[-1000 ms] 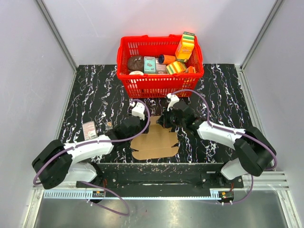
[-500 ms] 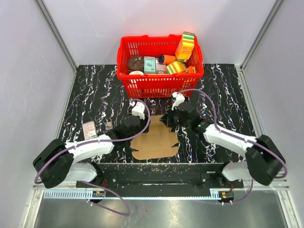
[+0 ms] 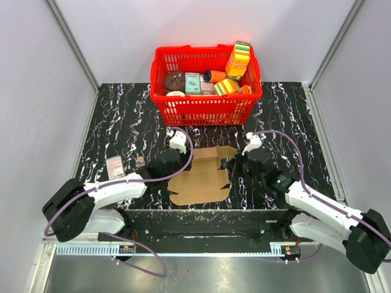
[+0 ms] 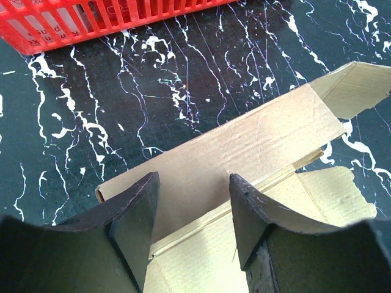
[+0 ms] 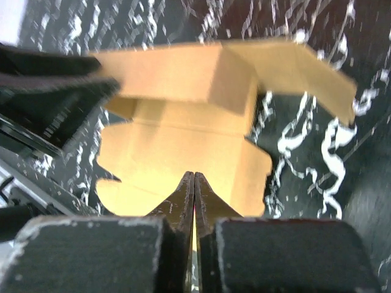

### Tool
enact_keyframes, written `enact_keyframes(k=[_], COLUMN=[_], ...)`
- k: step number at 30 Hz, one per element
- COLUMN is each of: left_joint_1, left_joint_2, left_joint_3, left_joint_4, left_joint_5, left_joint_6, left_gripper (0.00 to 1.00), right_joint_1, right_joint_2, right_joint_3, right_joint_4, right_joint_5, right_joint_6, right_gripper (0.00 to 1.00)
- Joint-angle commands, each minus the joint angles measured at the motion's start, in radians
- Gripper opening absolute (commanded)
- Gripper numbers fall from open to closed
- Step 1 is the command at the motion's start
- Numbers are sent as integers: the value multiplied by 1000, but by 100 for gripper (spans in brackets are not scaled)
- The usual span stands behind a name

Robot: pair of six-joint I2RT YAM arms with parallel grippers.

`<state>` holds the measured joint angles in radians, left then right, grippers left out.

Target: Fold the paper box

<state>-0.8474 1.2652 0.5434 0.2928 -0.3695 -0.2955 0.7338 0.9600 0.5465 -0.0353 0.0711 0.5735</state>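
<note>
Over on the left, the left gripper (image 4: 193, 178) sits about half open over the paper box (image 3: 201, 178), cardboard showing between its fingers, nothing pinched that I can see. Box lies mostly flat in front of the red basket (image 3: 204, 110), far panel tilted up. Right gripper (image 5: 194, 180), just off its right edge, is closed tight and empty.

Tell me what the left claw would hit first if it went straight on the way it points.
Most likely the part-folded brown cardboard box, right ahead of the open left gripper; the red plastic basket lies beyond.
</note>
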Motion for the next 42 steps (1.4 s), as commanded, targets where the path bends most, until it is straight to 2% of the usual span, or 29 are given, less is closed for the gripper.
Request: enact_keyframes(k=[1,6,12,21,27,31,42], left_joint_1=[5,4,5,5,5,5,5], left_joint_2=[-6,-10,-6,-18,-27,-33,-36], left_joint_3=[-10,-11,-8,-14,-19,-22,-33], left_joint_4=[25,23,20,12,8,6,12], left_joint_5=[15,12,14,11,12,11,11], left_joint_6=[-2,-1,1,2,2,4,1], left_gripper=[54,54,53,52,52,52,51], right_joint_1=[3,3,4,4,3,3,4], right_joint_2=[-18,11,124,261,293,295,326], right_joint_3=[-87,-154,-183,-172,-151,-119,-92], right_joint_4=[-15,26,150,258,215,106,60], right_joint_5=[-92,-111,-117,-33,53,90,45], right_joint_6=[104,131,131,120,146,154,143], right_gripper=[2,2,2,2,1,1,1])
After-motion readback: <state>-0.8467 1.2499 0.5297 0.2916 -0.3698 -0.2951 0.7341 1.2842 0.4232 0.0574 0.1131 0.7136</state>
